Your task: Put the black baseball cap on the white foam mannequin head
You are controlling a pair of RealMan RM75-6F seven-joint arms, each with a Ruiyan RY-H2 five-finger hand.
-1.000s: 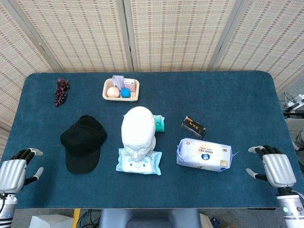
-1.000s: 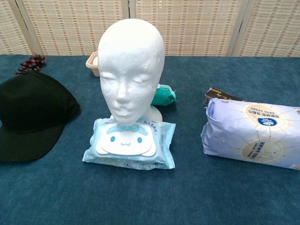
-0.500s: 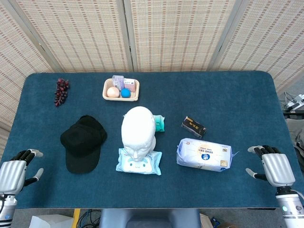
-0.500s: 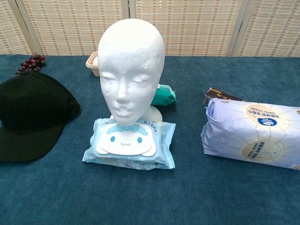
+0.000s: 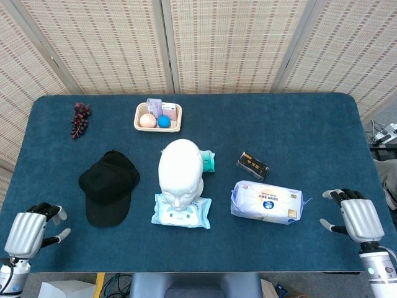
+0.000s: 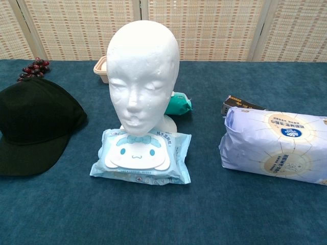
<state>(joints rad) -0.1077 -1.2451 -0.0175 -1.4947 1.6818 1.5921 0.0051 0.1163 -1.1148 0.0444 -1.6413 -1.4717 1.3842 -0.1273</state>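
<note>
The black baseball cap (image 5: pixel 108 185) lies flat on the blue table, brim toward the front edge; in the chest view the cap (image 6: pixel 31 125) fills the left side. The white foam mannequin head (image 5: pixel 180 171) stands upright just right of it, facing the front, and the head (image 6: pixel 143 71) is central in the chest view. My left hand (image 5: pixel 31 229) hovers at the front left corner, fingers apart and holding nothing, well short of the cap. My right hand (image 5: pixel 356 218) sits at the front right edge, also empty with fingers spread. Neither hand shows in the chest view.
A pale blue wipes pack (image 5: pixel 182 211) lies in front of the mannequin head, a larger tissue pack (image 5: pixel 267 202) to its right. A dark small box (image 5: pixel 252 164) and a teal packet (image 5: pixel 208 161) lie behind. A basket (image 5: pixel 159 117) with balls and grapes (image 5: pixel 80 119) sit at the back.
My left hand has shifted a little rightward and toward the front edge. My right hand has barely moved. Cap and head are unchanged.
</note>
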